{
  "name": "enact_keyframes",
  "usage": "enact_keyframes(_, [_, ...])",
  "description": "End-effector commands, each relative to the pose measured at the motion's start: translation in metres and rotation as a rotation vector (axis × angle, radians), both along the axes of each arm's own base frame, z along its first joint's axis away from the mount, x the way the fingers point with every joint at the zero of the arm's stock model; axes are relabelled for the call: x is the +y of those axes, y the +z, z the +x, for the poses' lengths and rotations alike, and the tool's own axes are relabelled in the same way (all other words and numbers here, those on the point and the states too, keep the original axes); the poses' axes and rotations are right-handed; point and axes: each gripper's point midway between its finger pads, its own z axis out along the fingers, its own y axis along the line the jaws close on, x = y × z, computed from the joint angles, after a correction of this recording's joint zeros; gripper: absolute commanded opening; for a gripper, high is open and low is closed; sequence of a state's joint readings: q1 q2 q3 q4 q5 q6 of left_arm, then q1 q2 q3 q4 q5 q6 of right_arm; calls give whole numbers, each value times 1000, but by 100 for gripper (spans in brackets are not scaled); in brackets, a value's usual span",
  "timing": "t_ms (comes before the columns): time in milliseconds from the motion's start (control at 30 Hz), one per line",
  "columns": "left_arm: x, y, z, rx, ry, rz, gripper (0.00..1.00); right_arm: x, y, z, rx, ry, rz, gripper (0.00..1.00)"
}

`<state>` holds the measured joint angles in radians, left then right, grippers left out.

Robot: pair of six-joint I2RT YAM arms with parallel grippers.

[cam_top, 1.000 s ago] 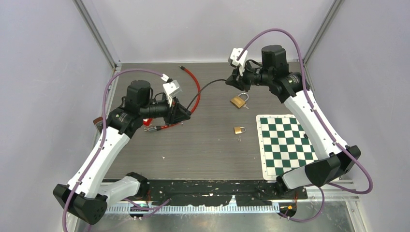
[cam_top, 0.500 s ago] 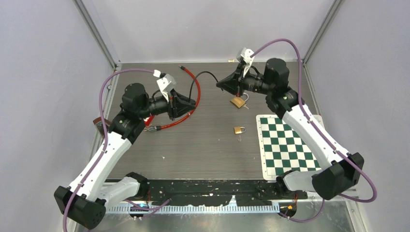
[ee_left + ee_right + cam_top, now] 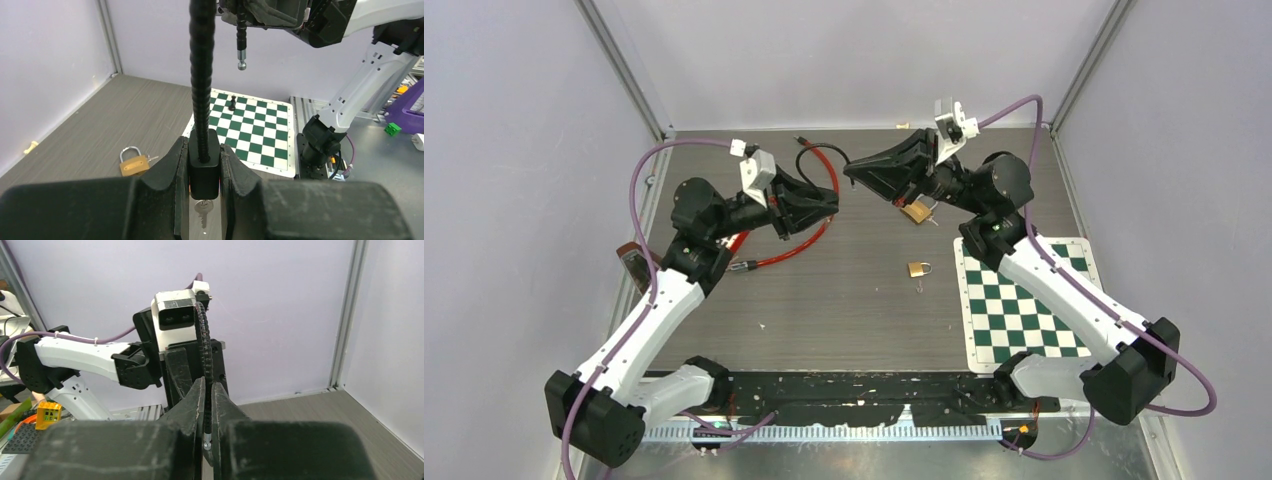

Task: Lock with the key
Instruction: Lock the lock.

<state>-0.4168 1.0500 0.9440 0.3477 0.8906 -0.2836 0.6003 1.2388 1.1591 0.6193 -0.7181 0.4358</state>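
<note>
The black lock block point(image 3: 204, 175) of the black ribbed cable point(image 3: 201, 75) is clamped in the left gripper point(image 3: 204, 172). A silver key point(image 3: 202, 212) is seen just below it. The metal-tipped end point(image 3: 241, 64) is pinched tight by the right gripper point(image 3: 206, 390). Joining and locking are judged outstanding.

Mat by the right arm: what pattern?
Green and white checks; the mat shows best in the top view.

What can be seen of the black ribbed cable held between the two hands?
The black ribbed cable looks like flexible, plastic-sheathed cord. Its black block end is clamped in the left hand, and it stands straight up from there. The right hand is shut on it near its silver tip, which hangs free above the table.
</note>
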Motion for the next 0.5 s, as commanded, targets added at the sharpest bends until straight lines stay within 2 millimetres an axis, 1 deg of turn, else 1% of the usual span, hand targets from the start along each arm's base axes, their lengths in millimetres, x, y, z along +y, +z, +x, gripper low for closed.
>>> enact_keyframes(0, [-2, 33, -16, -135, -72, -44, 0, 6, 18, -24, -75, 52, 62, 5])
enact_keyframes(267, [0, 38, -27, -159, -103, -46, 0, 25, 2, -29, -75, 75, 43, 5])
enact_keyframes(467, [0, 42, -34, -158, -134, -57, 0, 32, -10, -24, -67, 63, 13, 5])
